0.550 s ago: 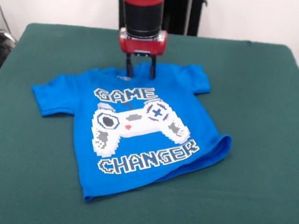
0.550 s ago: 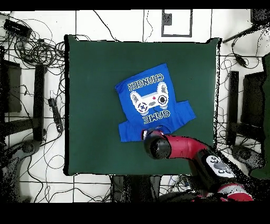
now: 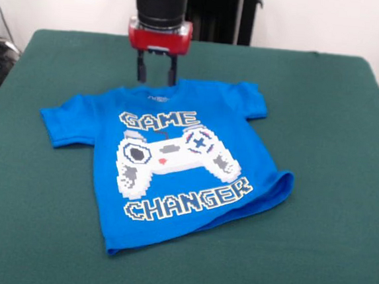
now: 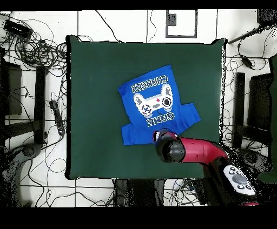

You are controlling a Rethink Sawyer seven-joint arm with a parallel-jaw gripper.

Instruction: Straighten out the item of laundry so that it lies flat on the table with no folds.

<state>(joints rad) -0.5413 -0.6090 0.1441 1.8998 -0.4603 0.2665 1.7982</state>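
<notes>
The bright blue T-shirt (image 3: 174, 160) lies print side up on the green table (image 3: 331, 194), tilted, with "GAME CHANGER" and a white controller showing. Its hem corner at the right (image 3: 280, 187) is curled up in a fold. Both sleeves are spread out. My gripper (image 3: 156, 79) hangs just behind the collar, its two dark fingers (image 3: 141, 68) apart and holding nothing. In the overhead view the shirt (image 4: 157, 102) lies near the table's middle and my arm's head (image 4: 169, 146) covers the collar edge; the gripper itself is hidden there.
The table's edge (image 4: 69, 108) borders a floor with cables (image 4: 38, 54) and stands all around. Dark equipment (image 4: 254, 108) stands beside the table. The robot's black pedestal (image 3: 221, 12) rises behind the far edge.
</notes>
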